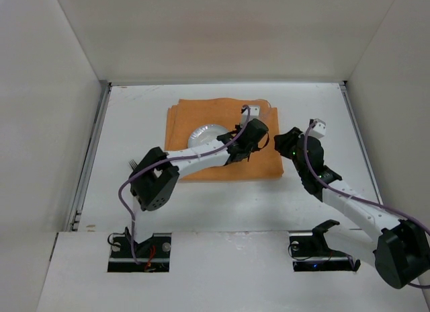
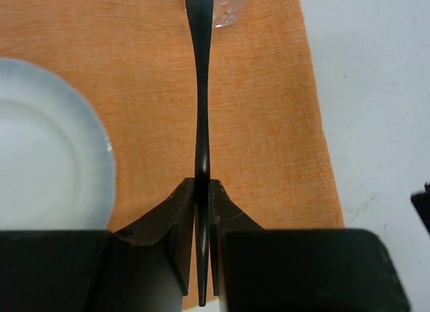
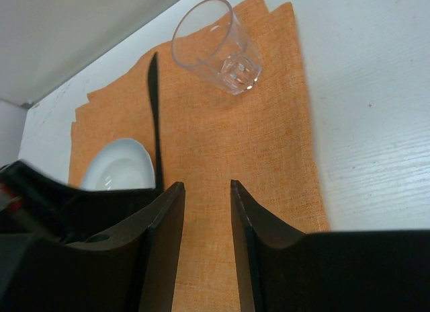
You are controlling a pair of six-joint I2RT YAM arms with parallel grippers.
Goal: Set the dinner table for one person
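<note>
The white dinner table carries an orange cloth mat. On the mat lie a white plate and, at the far right corner, a clear glass. My left gripper is shut on a thin black knife, held edge-up just above the mat, to the right of the plate, with its blade reaching toward the glass. My right gripper is open and empty over the mat's right part, beside the knife and short of the glass.
Thin metal rails run along the table's left edge and right edge. White walls enclose the far side and both sides. The left arm crosses the mat's near left corner. Bare table lies to the right of the mat.
</note>
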